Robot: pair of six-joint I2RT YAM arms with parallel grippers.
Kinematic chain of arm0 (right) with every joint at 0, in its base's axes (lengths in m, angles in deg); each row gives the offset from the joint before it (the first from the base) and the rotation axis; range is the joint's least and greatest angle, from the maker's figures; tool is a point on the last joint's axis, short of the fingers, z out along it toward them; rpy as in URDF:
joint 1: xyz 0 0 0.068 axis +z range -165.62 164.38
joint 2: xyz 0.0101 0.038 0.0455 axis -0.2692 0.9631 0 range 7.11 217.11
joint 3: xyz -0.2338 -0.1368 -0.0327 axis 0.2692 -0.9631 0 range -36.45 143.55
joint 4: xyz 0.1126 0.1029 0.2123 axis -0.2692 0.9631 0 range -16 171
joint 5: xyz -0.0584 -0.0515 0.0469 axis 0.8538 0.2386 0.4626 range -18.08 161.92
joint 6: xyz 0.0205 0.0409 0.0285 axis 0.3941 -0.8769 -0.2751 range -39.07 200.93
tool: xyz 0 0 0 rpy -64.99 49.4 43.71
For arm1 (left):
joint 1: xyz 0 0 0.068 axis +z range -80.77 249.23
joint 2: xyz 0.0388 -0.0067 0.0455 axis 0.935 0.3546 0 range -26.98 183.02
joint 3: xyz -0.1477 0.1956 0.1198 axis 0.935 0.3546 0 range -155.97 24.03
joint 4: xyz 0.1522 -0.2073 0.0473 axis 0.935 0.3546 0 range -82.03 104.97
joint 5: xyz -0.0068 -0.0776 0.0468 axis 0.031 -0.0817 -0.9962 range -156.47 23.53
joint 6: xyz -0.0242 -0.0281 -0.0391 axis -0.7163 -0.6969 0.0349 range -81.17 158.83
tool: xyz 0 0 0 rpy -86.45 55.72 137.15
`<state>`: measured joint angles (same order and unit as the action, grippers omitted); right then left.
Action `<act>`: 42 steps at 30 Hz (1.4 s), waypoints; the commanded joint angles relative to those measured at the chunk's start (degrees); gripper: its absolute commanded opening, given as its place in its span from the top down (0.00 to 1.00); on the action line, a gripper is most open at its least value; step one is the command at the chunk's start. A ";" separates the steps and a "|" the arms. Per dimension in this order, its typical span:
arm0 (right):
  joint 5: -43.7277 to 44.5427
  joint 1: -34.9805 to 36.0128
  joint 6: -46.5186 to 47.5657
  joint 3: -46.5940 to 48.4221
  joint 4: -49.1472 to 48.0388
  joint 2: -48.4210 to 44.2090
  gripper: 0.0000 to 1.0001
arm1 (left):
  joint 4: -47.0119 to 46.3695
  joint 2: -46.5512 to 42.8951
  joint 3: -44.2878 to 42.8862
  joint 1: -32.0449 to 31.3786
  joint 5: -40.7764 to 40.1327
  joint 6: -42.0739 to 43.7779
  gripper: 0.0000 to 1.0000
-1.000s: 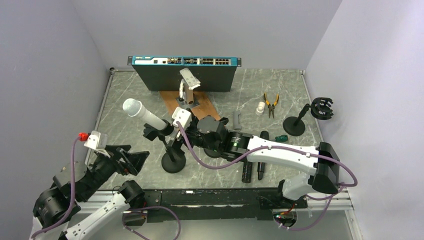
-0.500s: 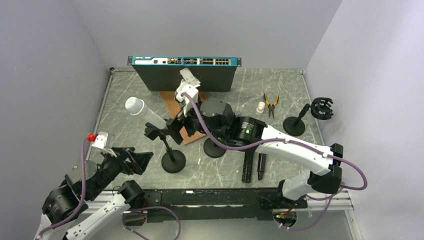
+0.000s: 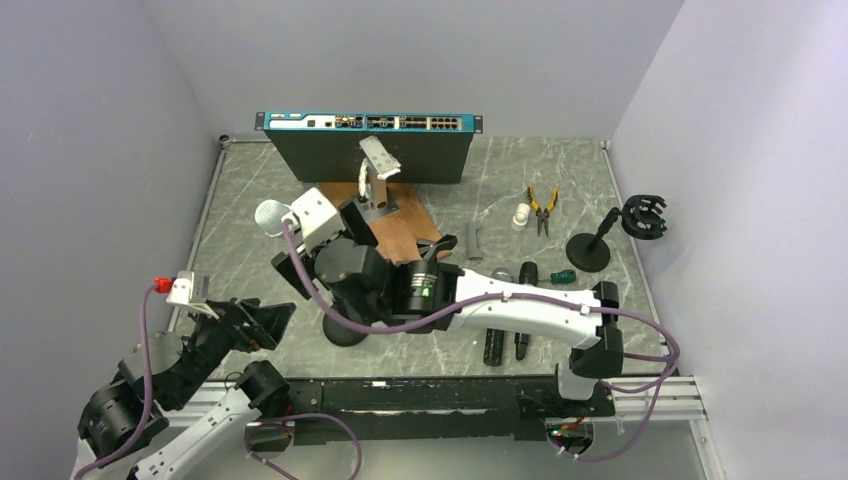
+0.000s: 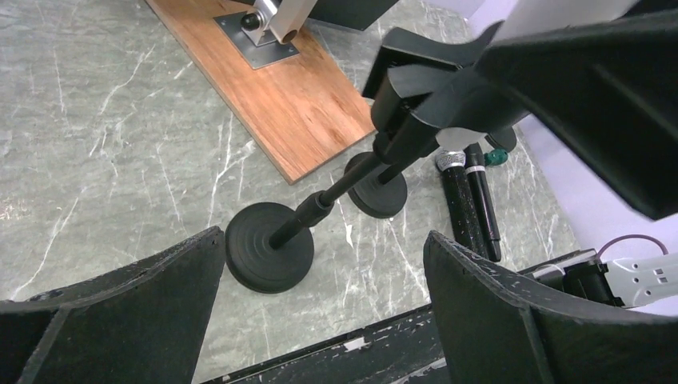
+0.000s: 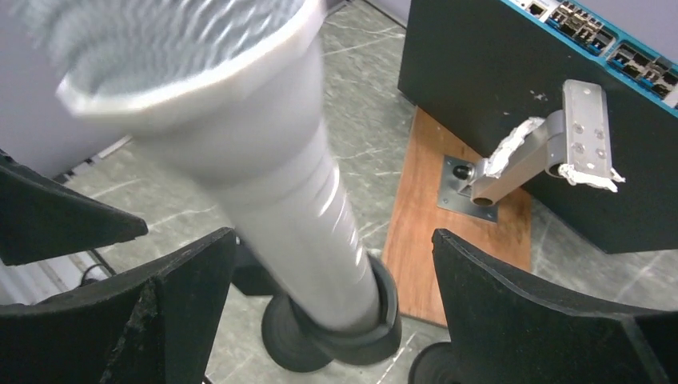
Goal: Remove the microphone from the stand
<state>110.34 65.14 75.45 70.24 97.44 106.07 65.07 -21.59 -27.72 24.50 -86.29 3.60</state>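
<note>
- the microphone (image 5: 280, 176), pale-bodied with a mesh head, sits tilted in the black clip (image 5: 352, 324) of its stand (image 4: 268, 258). from above it is at about 9 o'clock from the middle of the table (image 3: 560, 170), head pointing toward 10 o'clock.
- the right gripper (image 5: 332, 240) is released, its fingers (image 5: 552, 312) spread wide on either side of the microphone body. the finger at 3 o'clock in the wrist view is clearly apart from it. the one at 9 o'clock is very near, and i cannot tell whether it touches.
- the right arm (image 3: 540, 305) reaches from 5 o'clock across to 10 o'clock and hides most of the stand from above.
- the stand's round base rests on the table, its pole leaning up toward 2 o'clock in the left wrist view.
- the left gripper (image 4: 324, 236) is released too, wide apart and holding nothing. it hovers at 7 o'clock of the table, near the stand's base but apart from it.
- a second round base (image 4: 380, 196) sits just beside the first, at 2 o'clock from it. two black microphones (image 4: 457, 200) lie side by side at its 3 o'clock.
- a wooden board (image 4: 280, 88) carrying a metal bracket (image 5: 552, 144) lies at 12 o'clock of the stand. a network switch (image 3: 365, 122) stands behind it at the far edge.
- pliers (image 3: 541, 207) and another stand (image 3: 590, 248) are at 2 to 3 o'clock, well apart from the grippers.
</note>
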 commanded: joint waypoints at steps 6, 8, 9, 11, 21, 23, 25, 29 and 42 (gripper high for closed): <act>21.79 4.08 16.00 8.62 -6.11 7.32 0.17 | -1.80 -1.33 2.38 -0.10 0.11 -1.76 0.03; 23.20 4.48 21.00 8.69 -9.25 8.92 0.21 | -1.62 -1.35 2.52 -0.14 0.03 -1.95 0.03; 23.58 4.58 22.02 8.89 -10.13 9.72 0.22 | -1.44 -1.29 2.53 -0.10 -0.08 -2.03 0.03; 23.75 4.53 23.73 9.08 -11.53 10.25 0.31 | -1.29 -1.33 2.44 -0.09 -0.05 -2.03 0.03; 10.96 3.23 24.78 4.38 -13.34 7.10 0.73 | -3.50 -1.66 3.12 -0.10 1.73 -0.51 0.01; 1.42 1.32 22.58 2.29 -10.78 4.72 0.77 | -6.10 -1.65 3.94 -0.10 5.37 1.63 0.01; -7.59 -0.95 20.93 -0.99 -10.48 1.95 0.83 | -8.74 -1.32 5.12 -0.10 8.34 3.65 0.01; -24.21 -5.33 19.39 -8.19 -12.13 -4.13 0.89 | -10.80 -0.37 5.11 -0.09 11.81 7.44 0.00; -48.59 -12.70 16.71 -13.54 -12.77 -7.55 1.00 | -18.99 8.84 1.98 -0.10 11.24 23.58 0.01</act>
<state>69.03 52.44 94.47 57.85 84.35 99.33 52.26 -16.02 -24.77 24.50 -74.37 20.83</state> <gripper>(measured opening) 0.404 0.994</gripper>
